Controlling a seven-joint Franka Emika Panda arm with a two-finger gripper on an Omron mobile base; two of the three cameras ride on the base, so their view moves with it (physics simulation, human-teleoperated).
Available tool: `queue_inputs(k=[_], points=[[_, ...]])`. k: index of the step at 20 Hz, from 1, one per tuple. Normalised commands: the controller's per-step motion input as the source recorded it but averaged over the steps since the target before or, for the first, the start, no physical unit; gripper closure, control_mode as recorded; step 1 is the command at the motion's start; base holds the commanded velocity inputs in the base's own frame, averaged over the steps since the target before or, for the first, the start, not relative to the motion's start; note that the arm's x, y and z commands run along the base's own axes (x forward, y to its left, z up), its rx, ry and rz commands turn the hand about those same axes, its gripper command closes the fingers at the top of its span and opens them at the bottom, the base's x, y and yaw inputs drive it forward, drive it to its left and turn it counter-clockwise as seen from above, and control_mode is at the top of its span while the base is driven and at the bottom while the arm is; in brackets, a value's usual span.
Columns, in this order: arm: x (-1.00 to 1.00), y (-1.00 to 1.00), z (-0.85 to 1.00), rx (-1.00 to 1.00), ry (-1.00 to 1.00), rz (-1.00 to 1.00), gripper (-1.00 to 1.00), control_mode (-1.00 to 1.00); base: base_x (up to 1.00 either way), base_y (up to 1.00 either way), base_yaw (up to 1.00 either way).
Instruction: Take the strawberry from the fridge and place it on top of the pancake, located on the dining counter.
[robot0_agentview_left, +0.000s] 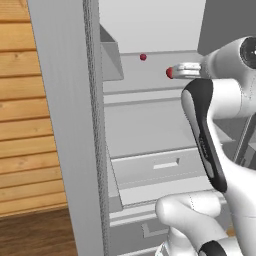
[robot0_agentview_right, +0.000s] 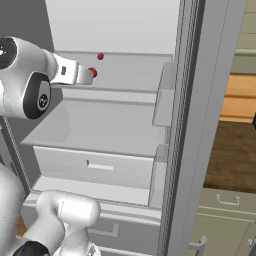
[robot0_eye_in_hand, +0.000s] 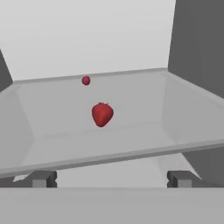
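The fridge (robot0_agentview_right: 115, 25) stands open, its white shelves facing me. On an upper shelf (robot0_eye_in_hand: 131, 100) lies the strawberry (robot0_eye_in_hand: 102, 114), bright red with its point down; it also shows as strawberry (robot0_agentview_left: 170, 73) and strawberry (robot0_agentview_right: 92, 73). My gripper (robot0_eye_in_hand: 111, 179) is open and level with that shelf, just short of its front edge, with the strawberry ahead between the lines of the two fingertips (robot0_eye_in_hand: 41, 178). Nothing is held. In the left base view the gripper (robot0_agentview_left: 176, 71) almost touches the fruit. The pancake and the dining counter are out of view.
A smaller dark red round fruit (robot0_eye_in_hand: 85, 80) sits at the back of the same shelf. The open door (robot0_agentview_left: 65, 125) stands to the left and a door with bins (robot0_agentview_right: 162, 95) to the right. A drawer (robot0_agentview_right: 95, 165) lies below.
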Motion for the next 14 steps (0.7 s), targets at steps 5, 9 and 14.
queue_inputs(k=[5, 9, 14], points=[[0.46, 0.0, -0.02, 0.0, 0.09, 0.0, -1.0, -1.0, 0.0, 0.0, 0.0], [0.46, 0.0, 0.0, 0.0, 0.1, 0.0, -1.0, -1.0, 0.0, 0.0, 0.0], [0.39, 0.0, 0.0, 0.0, 0.08, 0.0, -1.0, -1.0, 0.0, 0.0, 0.0]])
